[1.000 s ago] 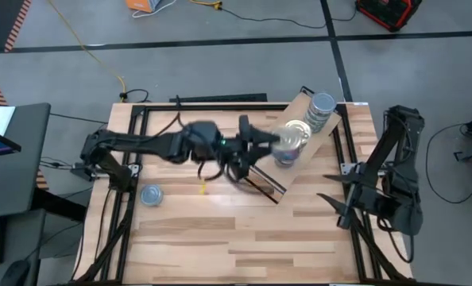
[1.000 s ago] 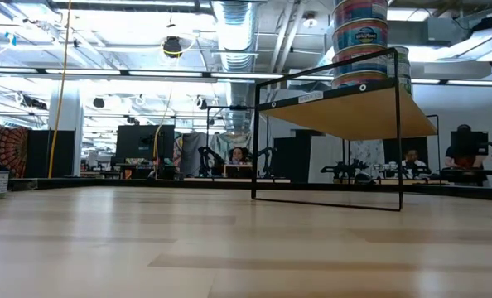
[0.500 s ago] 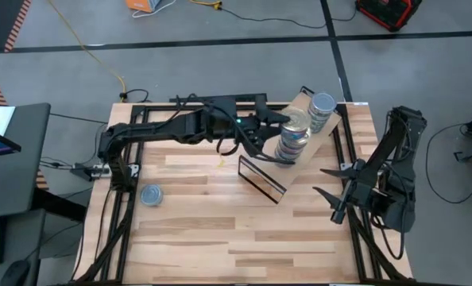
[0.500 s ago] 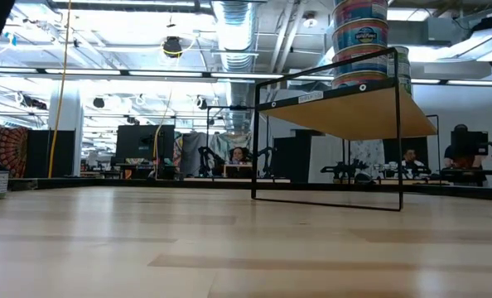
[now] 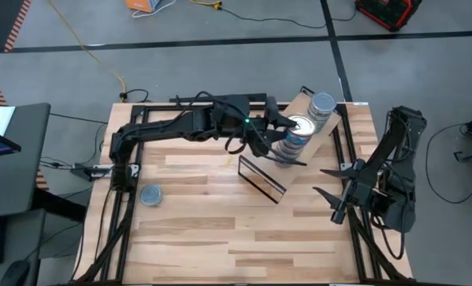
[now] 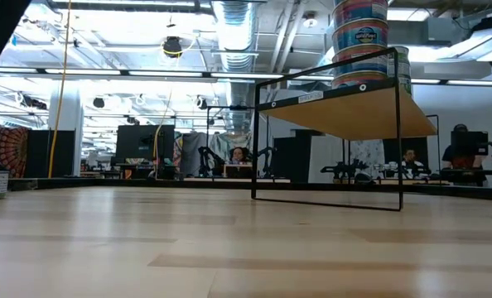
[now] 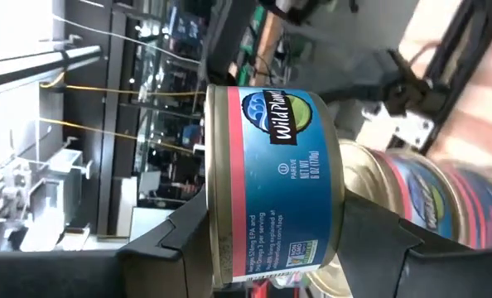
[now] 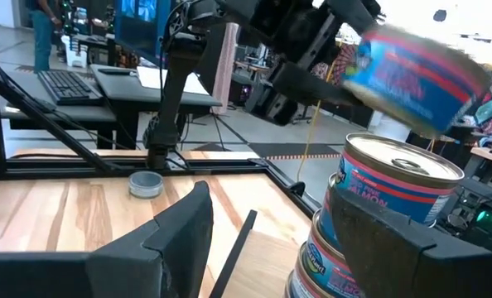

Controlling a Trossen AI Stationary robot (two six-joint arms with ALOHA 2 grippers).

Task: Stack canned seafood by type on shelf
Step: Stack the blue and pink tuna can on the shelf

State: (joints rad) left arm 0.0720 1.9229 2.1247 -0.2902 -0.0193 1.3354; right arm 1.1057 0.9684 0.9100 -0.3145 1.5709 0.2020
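high view: left gripper (image 5: 288, 135) reaches across the back of the table (image 5: 220, 238) to the shelf (image 5: 298, 102), fingers clamped on a blue-and-red tin (image 7: 271, 186). right wrist view shows that tin (image 8: 416, 73) tilted, in the air just above the front stack (image 8: 378, 223), apart from its top lid. second stack (image 5: 321, 107) sits right behind it on the shelf, near the shelf's back corner, so little room there. shelf's black frame edge (image 5: 261, 179) runs just under the left arm's wrist. one loose tin (image 5: 150, 195) lies well apart at the table's left side, beside the left rail. right gripper (image 5: 331, 195) hangs at the table's right edge, fingers spread, nothing in them. front half of the table is bare wood. low view: stack (image 6: 360, 40) stands on the shelf board (image 6: 354, 112).
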